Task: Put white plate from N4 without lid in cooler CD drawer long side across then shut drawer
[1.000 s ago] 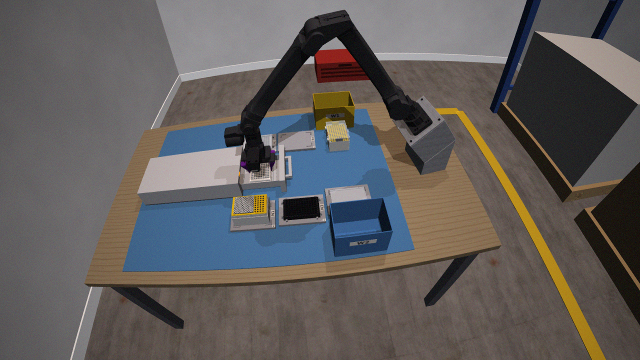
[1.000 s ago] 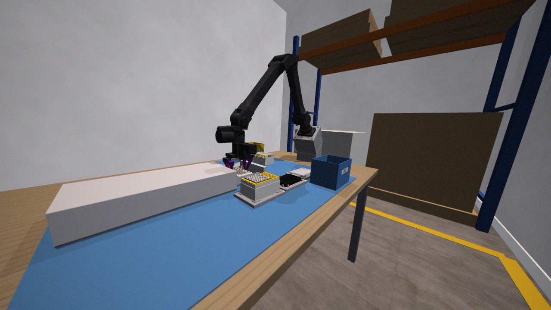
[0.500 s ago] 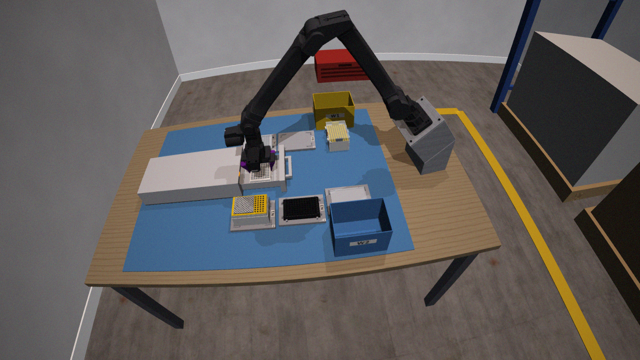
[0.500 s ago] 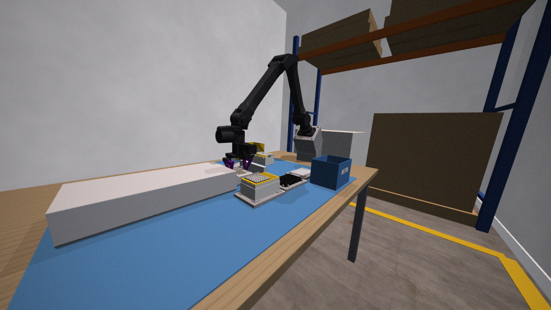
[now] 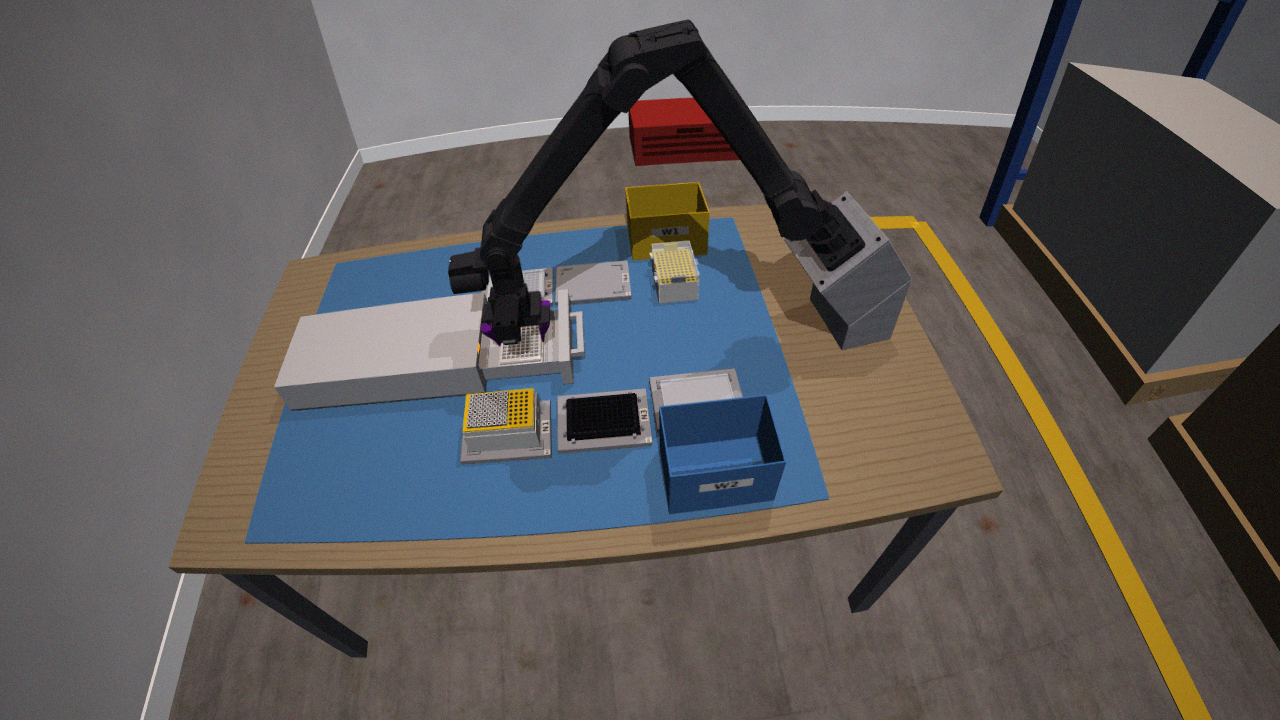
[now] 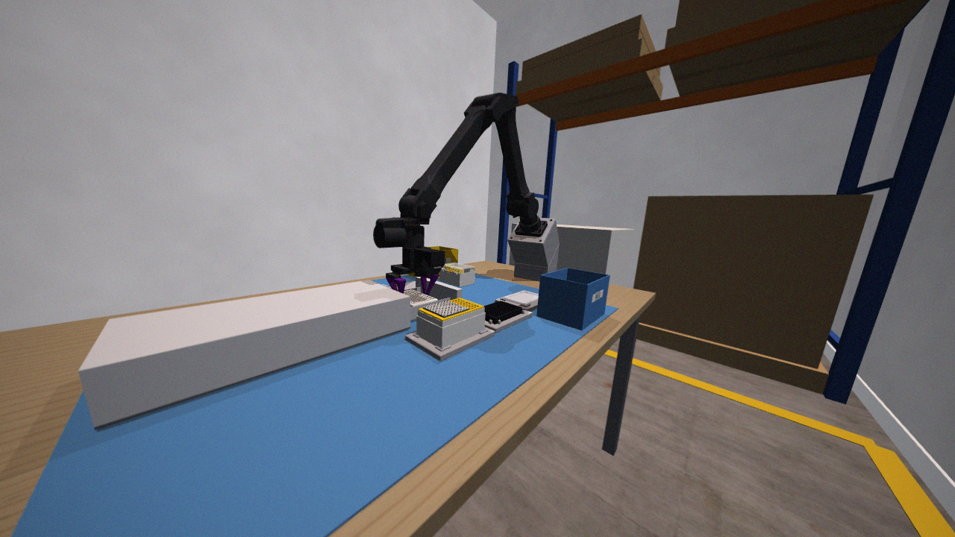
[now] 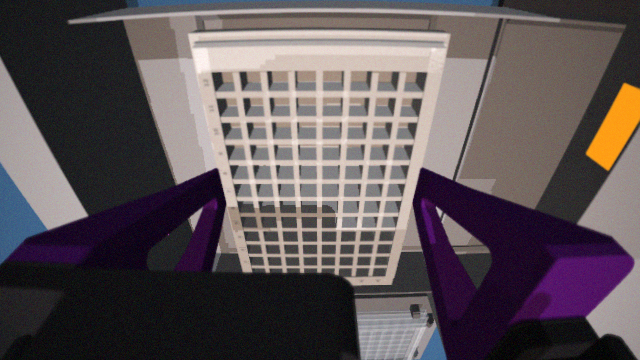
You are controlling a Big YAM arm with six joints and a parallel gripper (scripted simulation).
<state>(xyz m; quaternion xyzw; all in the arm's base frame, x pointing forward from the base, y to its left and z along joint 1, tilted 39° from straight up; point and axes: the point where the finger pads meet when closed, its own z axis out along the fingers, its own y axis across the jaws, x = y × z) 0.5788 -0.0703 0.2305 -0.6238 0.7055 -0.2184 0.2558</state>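
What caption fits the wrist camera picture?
Purple gripper shut on the white plate above the cooler's open drawer.
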